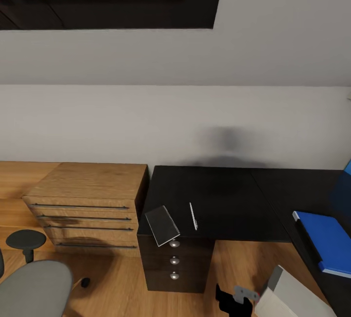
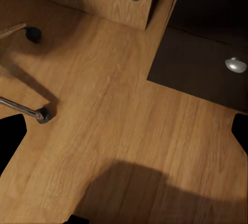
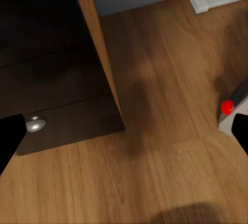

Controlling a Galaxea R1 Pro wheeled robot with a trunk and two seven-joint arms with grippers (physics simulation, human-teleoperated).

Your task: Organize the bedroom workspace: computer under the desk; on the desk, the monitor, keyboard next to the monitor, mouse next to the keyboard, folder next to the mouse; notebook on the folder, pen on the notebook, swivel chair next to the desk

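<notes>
Head view: a black desk (image 1: 219, 200) is seen against the wall, with a notebook (image 1: 162, 225) hanging over its front edge and a pen (image 1: 193, 216) laid just beside it. A blue folder (image 1: 325, 241) is parked on the right wing. The swivel chair (image 1: 34, 288) is left nearby. Both grippers' jaws are spread wide, nothing held

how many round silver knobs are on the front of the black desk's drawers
3, in a vertical column on the drawer unit under the desk's left end: top knob, middle knob, bottom knob. Others could be hidden elsewhere.
</notes>
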